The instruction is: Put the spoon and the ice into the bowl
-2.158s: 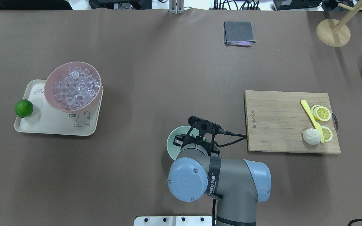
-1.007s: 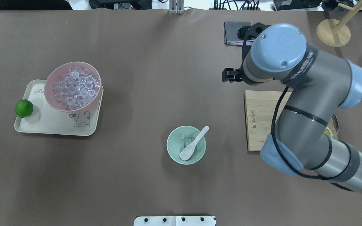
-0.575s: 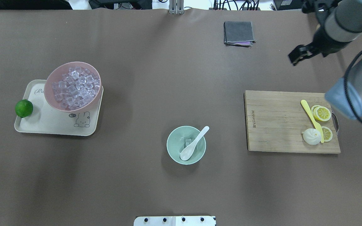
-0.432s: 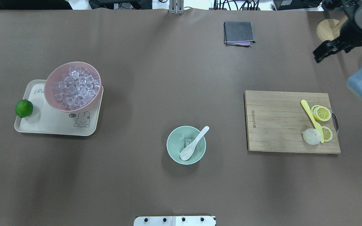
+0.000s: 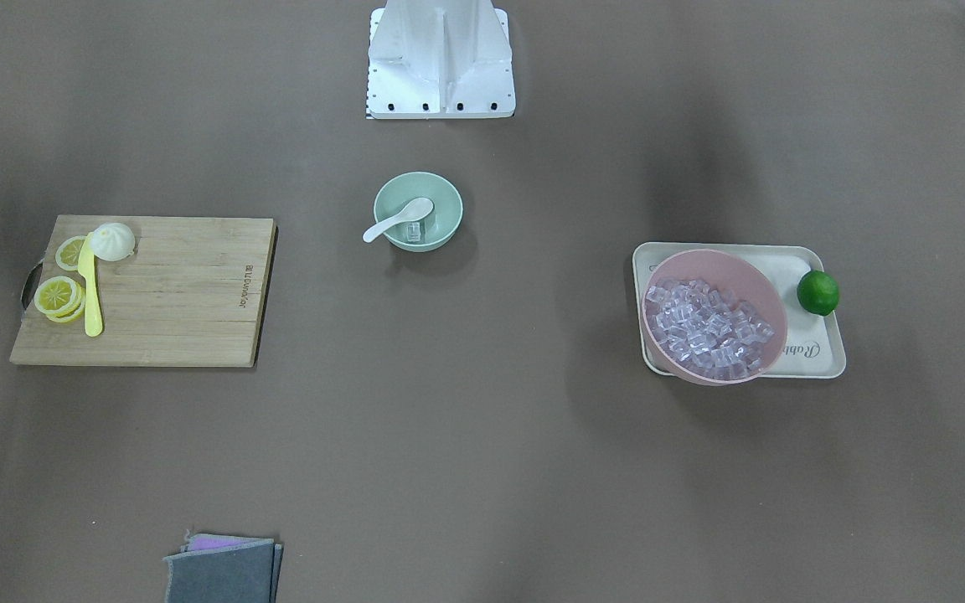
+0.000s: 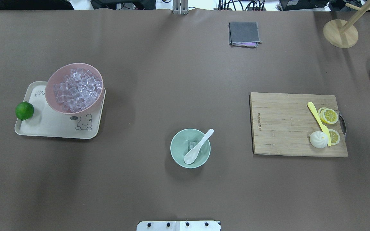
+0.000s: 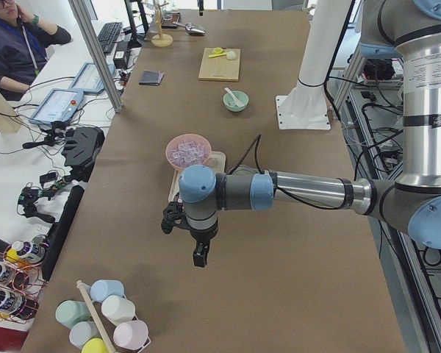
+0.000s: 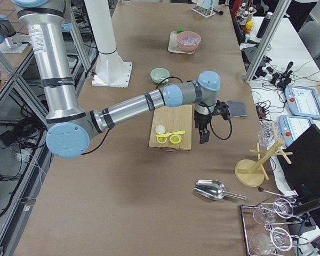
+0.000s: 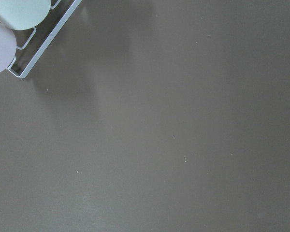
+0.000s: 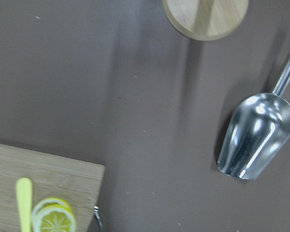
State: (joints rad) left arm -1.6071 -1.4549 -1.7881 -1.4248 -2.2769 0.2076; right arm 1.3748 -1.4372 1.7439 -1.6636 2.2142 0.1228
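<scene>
The mint-green bowl (image 6: 176, 142) stands on the table in front of the robot base; it also shows in the front view (image 5: 446, 201). The white spoon (image 6: 199, 146) lies in it, scoop down and handle over the rim (image 5: 394, 222). A clear ice cube (image 6: 191, 145) lies in the bowl beside the scoop (image 5: 413, 232). The left gripper (image 7: 199, 257) hangs over bare table far from the bowl. The right gripper (image 8: 204, 137) hangs past the cutting board's far side. Both show only in the side views, and both are open.
A pink bowl of ice (image 6: 74, 89) sits on a cream tray (image 6: 53, 126) with a lime (image 6: 24, 110). A cutting board (image 6: 284, 125) holds a yellow knife (image 6: 318, 118), lemon slices and a bun. A grey cloth (image 6: 243, 33), wooden stand (image 6: 340, 33) and metal scoop (image 10: 253, 140) lie farther off.
The right arm was over the bowl, then left the spoon in it, swung away to the far right and left the overhead view. Bowl, spoon and ice have stayed still since.
</scene>
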